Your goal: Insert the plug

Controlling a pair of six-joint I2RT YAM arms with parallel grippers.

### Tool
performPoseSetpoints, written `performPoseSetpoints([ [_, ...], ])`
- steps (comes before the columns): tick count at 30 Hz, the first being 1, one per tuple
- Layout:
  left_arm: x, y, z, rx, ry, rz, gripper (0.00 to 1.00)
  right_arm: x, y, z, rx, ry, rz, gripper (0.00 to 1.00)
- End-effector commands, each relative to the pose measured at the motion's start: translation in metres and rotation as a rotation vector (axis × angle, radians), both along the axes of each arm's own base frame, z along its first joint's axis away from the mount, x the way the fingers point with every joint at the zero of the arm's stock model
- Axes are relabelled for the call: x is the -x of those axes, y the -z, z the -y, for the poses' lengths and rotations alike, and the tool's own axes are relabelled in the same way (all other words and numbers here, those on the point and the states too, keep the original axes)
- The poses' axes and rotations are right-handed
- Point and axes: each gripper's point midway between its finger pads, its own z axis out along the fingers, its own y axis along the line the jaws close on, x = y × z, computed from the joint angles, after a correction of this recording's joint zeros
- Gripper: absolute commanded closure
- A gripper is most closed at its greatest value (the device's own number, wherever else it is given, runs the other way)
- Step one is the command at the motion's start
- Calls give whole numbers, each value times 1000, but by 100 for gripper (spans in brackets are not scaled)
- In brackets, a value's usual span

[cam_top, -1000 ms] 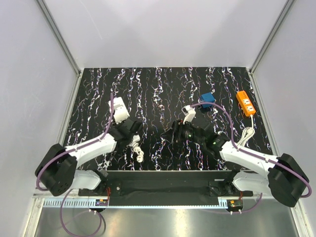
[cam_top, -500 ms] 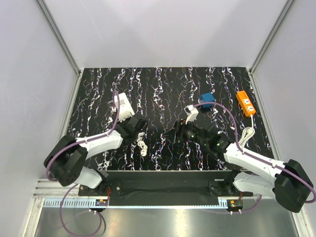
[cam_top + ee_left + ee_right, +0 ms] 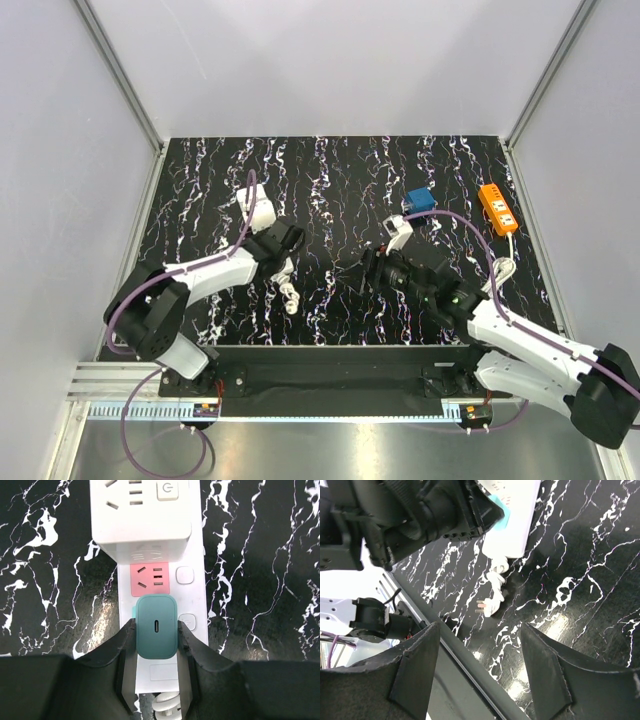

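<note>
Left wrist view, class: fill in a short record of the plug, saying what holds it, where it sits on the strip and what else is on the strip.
plug: teal, its port facing the camera
held by: left gripper, one finger on each side
position: on the white strip, just below the pink socket
fully seated: cannot tell
also on strip: white adapter, above the pink socket
</note>
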Motion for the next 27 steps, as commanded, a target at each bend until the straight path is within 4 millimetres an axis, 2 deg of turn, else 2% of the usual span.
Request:
performPoseSetpoints([
  [1, 57, 61, 3, -11, 173, -368, 100, -1, -1, 7, 10, 21, 33, 28],
  [3, 55, 71, 13, -6, 229, -416, 100, 1, 0, 8, 12, 21, 34, 28],
  [6, 59, 78, 13, -18, 228, -458, 100, 1, 3, 10, 23, 19, 38, 27],
  [10, 61, 76, 6, -12, 193, -408, 100, -1, 7, 12, 32, 32, 41, 26],
  [14, 65, 88, 9, -13, 235, -442, 100, -1, 6, 11, 32, 28, 40, 26],
  [17, 63, 88, 13, -6, 240, -449, 100, -1, 6, 11, 37, 28, 40, 26],
  [18, 57, 82, 14, -15, 243, -436, 100, -1, 6, 11, 37, 30, 38, 26],
  [19, 54, 77, 13, -35, 242, -433, 73, -1, 6, 12, 37, 30, 38, 26],
  [20, 48, 64, 12, -63, 241, -436, 55, -1, 4, 12, 38, 33, 39, 26],
  [22, 39, 46, 7, -111, 219, -408, 30, -2, 1, 12, 37, 37, 38, 26],
  [23, 31, 27, 9, -120, 228, -383, 11, -2, -4, 12, 33, 39, 39, 26],
  [24, 27, 17, 8, -134, 227, -369, 1, -2, -8, 12, 31, 41, 42, 26],
  [27, 13, -22, 10, -151, 242, -323, 1, -5, -20, 12, 31, 49, 46, 26],
])
